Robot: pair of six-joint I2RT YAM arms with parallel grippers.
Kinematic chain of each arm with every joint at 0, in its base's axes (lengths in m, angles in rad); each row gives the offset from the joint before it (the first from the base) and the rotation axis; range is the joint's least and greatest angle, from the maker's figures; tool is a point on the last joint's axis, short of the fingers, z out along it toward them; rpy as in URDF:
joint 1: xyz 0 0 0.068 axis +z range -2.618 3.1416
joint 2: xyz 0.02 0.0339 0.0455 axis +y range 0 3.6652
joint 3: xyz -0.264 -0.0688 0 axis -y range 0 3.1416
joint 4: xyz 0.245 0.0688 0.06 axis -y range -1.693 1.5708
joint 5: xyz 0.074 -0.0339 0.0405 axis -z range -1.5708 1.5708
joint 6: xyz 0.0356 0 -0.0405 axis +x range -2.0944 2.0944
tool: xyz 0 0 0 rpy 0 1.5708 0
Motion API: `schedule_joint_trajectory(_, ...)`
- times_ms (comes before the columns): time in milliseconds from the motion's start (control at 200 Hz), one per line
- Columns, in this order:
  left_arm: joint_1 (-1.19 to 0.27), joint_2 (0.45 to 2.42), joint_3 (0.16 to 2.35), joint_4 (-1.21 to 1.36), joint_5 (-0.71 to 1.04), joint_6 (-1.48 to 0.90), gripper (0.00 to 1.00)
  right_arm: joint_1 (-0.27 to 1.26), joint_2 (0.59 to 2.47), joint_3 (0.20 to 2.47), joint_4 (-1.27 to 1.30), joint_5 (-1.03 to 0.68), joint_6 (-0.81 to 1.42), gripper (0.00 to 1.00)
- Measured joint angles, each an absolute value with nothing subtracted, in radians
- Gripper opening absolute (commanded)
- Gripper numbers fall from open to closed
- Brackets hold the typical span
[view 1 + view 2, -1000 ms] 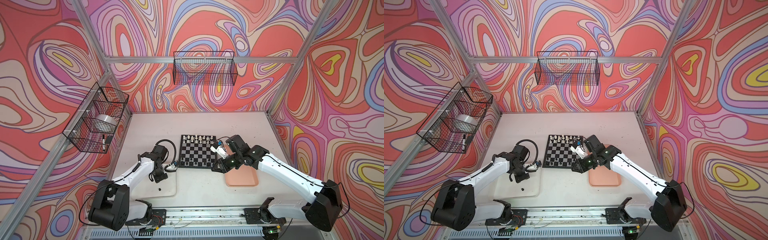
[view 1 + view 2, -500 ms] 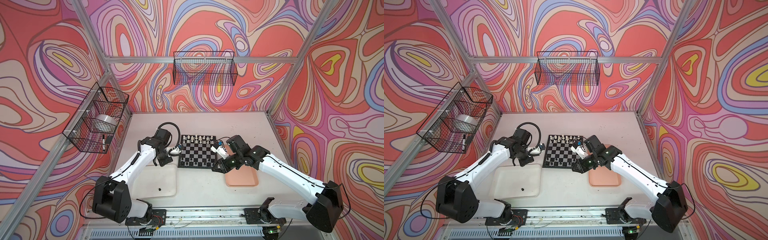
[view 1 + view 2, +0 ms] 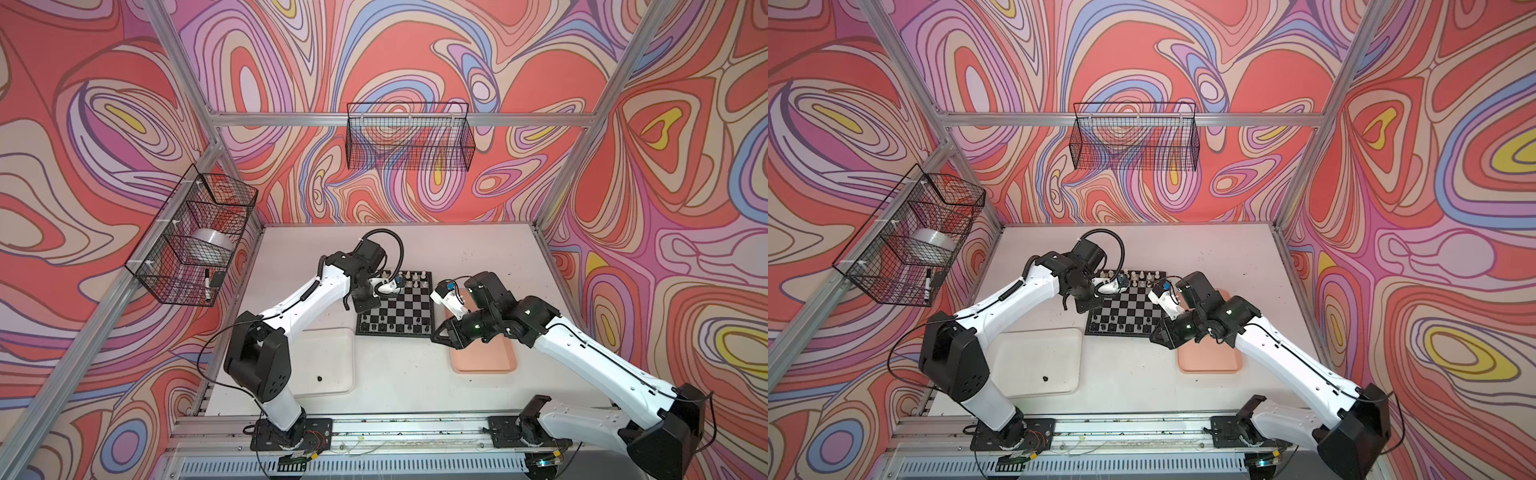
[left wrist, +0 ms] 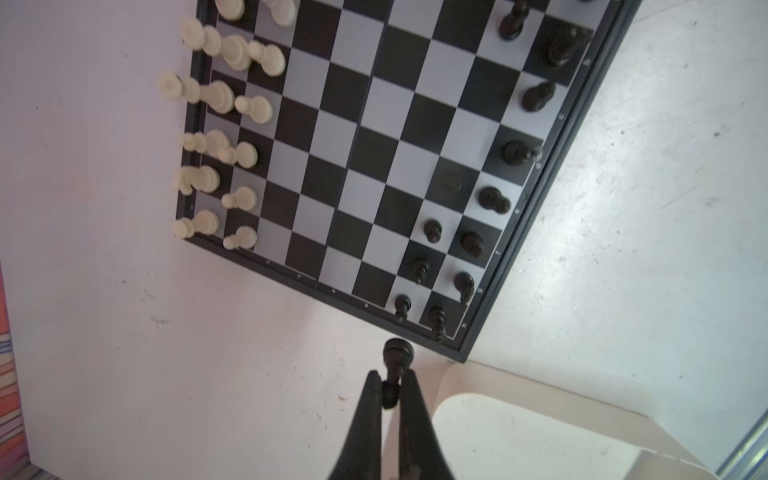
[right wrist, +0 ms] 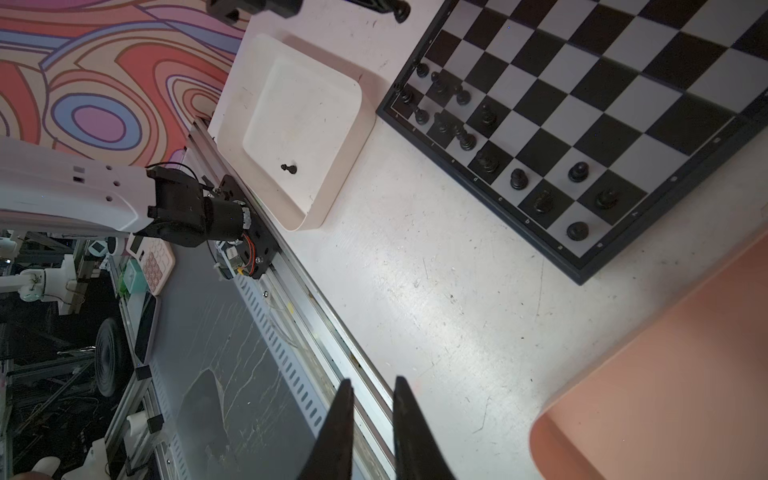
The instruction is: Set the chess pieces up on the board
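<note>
The board (image 3: 395, 307) (image 3: 1125, 309) lies mid-table. Cream-white chess pieces (image 3: 409, 276) (image 4: 232, 104) fill its far rows, and black ones (image 3: 390, 328) (image 4: 490, 199) stand along its near rows. My left gripper (image 3: 360, 308) (image 4: 390, 384) hovers beside the board's left edge, off its near-left corner, shut on a black pawn (image 4: 398, 353) whose round base sticks out past the fingertips. At the board's near-right corner my right gripper (image 3: 433, 336) (image 5: 372, 386) hangs over bare table, its fingers a narrow gap apart with nothing between them. One black piece (image 3: 319, 378) (image 5: 289, 168) lies in the white tray.
A white tray (image 3: 328, 353) (image 5: 266, 62) sits left of the board's front. A pink tray (image 3: 486, 361) (image 5: 665, 374) sits to its right, partly under my right arm. Wire baskets hang on the left wall (image 3: 195, 237) and back wall (image 3: 409, 141).
My left arm has swung from over the white tray up to the board's left edge, carrying the black pawn. The right arm has barely moved.
</note>
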State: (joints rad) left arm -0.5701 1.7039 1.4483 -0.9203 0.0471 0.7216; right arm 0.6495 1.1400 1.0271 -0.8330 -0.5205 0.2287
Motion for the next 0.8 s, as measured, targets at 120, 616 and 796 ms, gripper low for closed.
schedule_joint_trajectory(120,-0.611,1.772,1.501,-0.92,0.045,0.717,0.08,0.649,1.114,1.027,-0.848,-0.511,0.234,0.18)
schedule_joint_trajectory(616,-0.699,1.941,1.62,-0.917,0.033,0.713,0.08,0.649,1.071,1.007,-0.884,-0.486,0.256,0.18)
schedule_joint_trajectory(796,-0.728,1.973,1.623,-0.917,0.024,0.713,0.08,0.649,1.058,1.0,-0.889,-0.484,0.256,0.18)
